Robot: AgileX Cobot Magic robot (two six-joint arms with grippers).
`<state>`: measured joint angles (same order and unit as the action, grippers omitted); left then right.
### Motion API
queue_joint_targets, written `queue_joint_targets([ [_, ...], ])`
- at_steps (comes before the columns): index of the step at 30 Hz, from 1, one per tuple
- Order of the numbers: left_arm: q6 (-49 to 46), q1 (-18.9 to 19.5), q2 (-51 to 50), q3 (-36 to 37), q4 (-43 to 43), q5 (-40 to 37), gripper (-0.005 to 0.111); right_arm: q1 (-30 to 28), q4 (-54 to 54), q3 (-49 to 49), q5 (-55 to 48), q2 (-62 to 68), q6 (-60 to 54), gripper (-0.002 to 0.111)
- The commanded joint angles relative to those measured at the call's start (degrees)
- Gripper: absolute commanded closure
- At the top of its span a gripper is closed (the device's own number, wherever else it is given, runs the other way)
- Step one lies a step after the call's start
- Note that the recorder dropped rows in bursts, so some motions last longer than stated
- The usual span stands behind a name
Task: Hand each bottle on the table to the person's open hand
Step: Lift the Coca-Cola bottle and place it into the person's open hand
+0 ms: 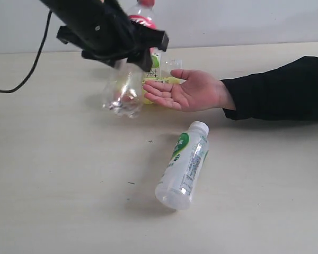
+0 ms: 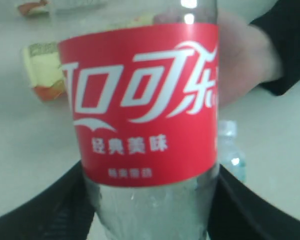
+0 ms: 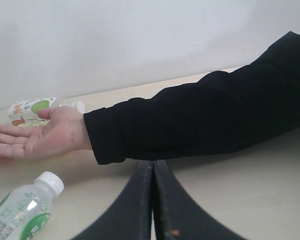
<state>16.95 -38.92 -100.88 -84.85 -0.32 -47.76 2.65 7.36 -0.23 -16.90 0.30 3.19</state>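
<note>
Tabletop [image 1: 53, 201] of pale beige, faintly grained and flecked with a few dark specks, fills most of what I see, and a plain white wall [image 1: 244, 21] closes it off behind. A black sleeve [image 1: 281, 90] reaches in from the right and ends in the person's open hand [image 1: 188, 91], palm up, fingers spread. My left gripper [image 1: 128, 52] is clamped around the cola bottle [image 1: 124, 92], one finger on each side of the clear body below the red label. The bottle stands cap up, its base just beside the person's fingertips; I cannot tell whether it touches the surface. The white green-label bottle [image 1: 183, 164] lies on its side nearer the camera, well apart from my grip. Behind the hand lie the yellow-label bottle [image 2: 42, 72] and the apple-label bottle [image 3: 32, 111]. My right gripper [image 3: 153, 200] has its fingers pressed together on nothing.
</note>
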Motion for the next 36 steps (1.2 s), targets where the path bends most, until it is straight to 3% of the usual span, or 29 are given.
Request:
queue_joint_targets([
  [1, -2.9, -0.6, -5.7, -6.9, -10.3, 1.5, 0.107, 0.0, -0.2, 0.2, 0.5, -0.3, -0.1, 0.108],
  [4, -7.9, -0.6, -10.0, -9.6, -18.6, 2.8, 0.107, 0.0, -0.2, 0.2, 0.5, -0.3, -0.1, 0.108],
  [12, -8.1, 0.1, -19.1, -14.0, -36.5, 8.1, 0.107, 0.0, -0.2, 0.2, 0.5, -0.3, -0.1, 0.108],
  [16, -7.7, 2.4, -21.0, -14.0, -43.8, 10.5, 0.107, 0.0, -0.2, 0.2, 0.5, -0.3, -0.1, 0.108],
  [36, -7.7, 3.8, -22.0, -10.3, -43.3, 12.8, 0.107, 0.0, -0.2, 0.2, 0.5, -0.3, -0.1, 0.108],
])
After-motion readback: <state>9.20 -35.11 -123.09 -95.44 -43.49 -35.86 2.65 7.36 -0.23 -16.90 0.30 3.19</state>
